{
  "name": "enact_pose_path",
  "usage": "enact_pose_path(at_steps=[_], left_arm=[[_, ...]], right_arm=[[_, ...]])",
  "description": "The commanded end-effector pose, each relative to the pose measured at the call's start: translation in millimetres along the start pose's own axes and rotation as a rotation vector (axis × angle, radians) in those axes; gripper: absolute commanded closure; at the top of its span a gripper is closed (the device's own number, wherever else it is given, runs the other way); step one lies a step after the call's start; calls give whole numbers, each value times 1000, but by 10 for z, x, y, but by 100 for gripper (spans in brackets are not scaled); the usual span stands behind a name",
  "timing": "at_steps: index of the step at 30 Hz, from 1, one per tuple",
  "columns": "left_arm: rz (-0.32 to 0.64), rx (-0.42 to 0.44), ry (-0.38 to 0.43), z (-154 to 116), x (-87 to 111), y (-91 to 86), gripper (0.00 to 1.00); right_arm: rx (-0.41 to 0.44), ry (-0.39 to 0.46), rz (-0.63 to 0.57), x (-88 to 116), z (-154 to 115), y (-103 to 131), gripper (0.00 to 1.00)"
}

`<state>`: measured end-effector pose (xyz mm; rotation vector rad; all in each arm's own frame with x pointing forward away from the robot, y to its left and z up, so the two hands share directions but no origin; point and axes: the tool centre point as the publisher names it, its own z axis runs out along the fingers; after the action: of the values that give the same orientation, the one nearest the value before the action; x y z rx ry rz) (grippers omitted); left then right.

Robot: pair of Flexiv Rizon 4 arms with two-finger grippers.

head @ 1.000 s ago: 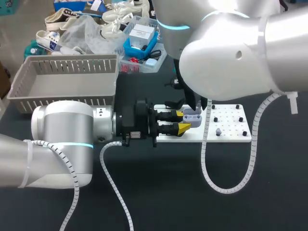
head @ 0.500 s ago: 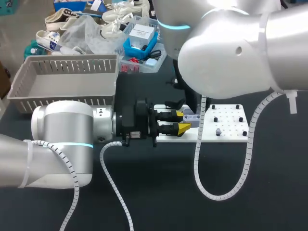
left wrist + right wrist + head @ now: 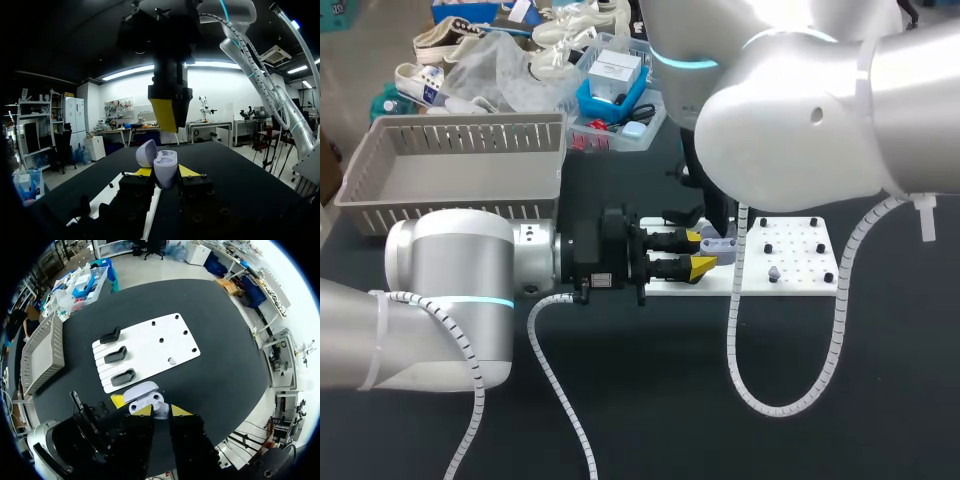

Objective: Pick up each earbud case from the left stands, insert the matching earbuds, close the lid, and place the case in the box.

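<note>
Black table (image 3: 650, 400); white pegboard (image 3: 790, 283) on right half; blue tray (image 3: 588, 100) of clutter at far edge.

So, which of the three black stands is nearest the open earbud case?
The end stand of the row, directly ahead of the open earbud case; the other two sit farther along the white board.

We list a plain pale-lilac plastic earbud case (image 3: 165, 169); our left gripper (image 3: 700, 252), black with bright yellow tips; a flat white board (image 3: 150, 347) dotted with black pegs (image 3: 161, 340), carrying glossy black moulded stands (image 3: 116, 354); a light grey slatted plastic basket (image 3: 450, 195); a matte black table (image 3: 670, 390).
</note>
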<state>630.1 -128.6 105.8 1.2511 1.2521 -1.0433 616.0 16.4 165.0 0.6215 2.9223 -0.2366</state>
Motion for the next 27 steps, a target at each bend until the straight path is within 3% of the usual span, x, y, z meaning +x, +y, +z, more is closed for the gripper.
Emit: enact_pose_path(at_steps=[1,27], left_arm=[[1,-5,-1,6,3,-8,100],[1,-5,-1,6,3,-8,100]], right_arm=[[-10,-11,0,32,27,-27,100],[-6,-14,-30,-23,116,23,100]])
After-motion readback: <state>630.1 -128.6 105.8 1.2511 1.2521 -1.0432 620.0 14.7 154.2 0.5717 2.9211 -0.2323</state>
